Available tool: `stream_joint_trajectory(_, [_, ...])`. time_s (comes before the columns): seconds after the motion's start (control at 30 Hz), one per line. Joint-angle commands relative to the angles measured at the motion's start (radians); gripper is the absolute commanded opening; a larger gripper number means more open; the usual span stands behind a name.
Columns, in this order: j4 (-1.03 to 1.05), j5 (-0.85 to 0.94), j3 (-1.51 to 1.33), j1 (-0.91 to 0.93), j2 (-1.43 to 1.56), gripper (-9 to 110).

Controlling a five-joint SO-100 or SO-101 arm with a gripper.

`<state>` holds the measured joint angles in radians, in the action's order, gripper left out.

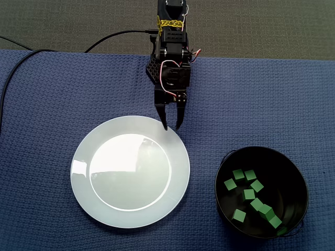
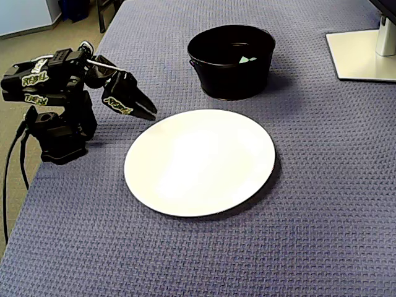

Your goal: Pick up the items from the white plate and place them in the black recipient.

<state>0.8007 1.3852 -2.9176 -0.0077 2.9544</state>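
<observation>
Fixed view from above:
- Claw points down-frame, tips over the far rim of the white plate.
- Fingers slightly spread, narrow gap, nothing pinched.
- Plate is bare, no items on it.
- Green cubes, about eight, all lie inside the black bowl at lower right, well apart from the claw.
- Blue cloth covers the counter.
- Judgement: sorting looks finished.

Risks here:
- Any drop from this pose would put the fingertips on the plate rim. That could tip the plate or skid it over the cloth.
- A grasp at the empty plate gains nothing, and hard tips would scrape on glaze.
- Loose red and white wires loop beside the claw body. A wide swing toward the bowl might snag them.

Fixed view from the side:
- Claw hangs low, just beside the plate's left edge. Height above the cloth is hard to judge.
- Fingers look close together from this angle.
- Bowl stands beyond the plate, with a sliver of green at its rim.
- Monitor foot stands at far right.

Risks here:
- The bowl looks light. A low pass could clip its wall, shove it and spill the cubes.
- A low sweep across the plate could drag it toward the bowl.
</observation>
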Motion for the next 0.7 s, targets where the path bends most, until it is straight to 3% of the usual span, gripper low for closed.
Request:
stream_joint_trajectory(0.0, [0.067, 0.055, -0.04, -0.017, 0.06, 0])
stream_joint_trajectory(0.33, [0.411, 0.084, -0.078, -0.026, 0.158, 0])
stream_joint_trajectory(0.47, [0.641, 0.224, -0.078, -0.06, 0.222, 1])
stream_joint_trajectory(0.67, [0.733, 0.135, -0.078, -0.072, 0.222, 2])
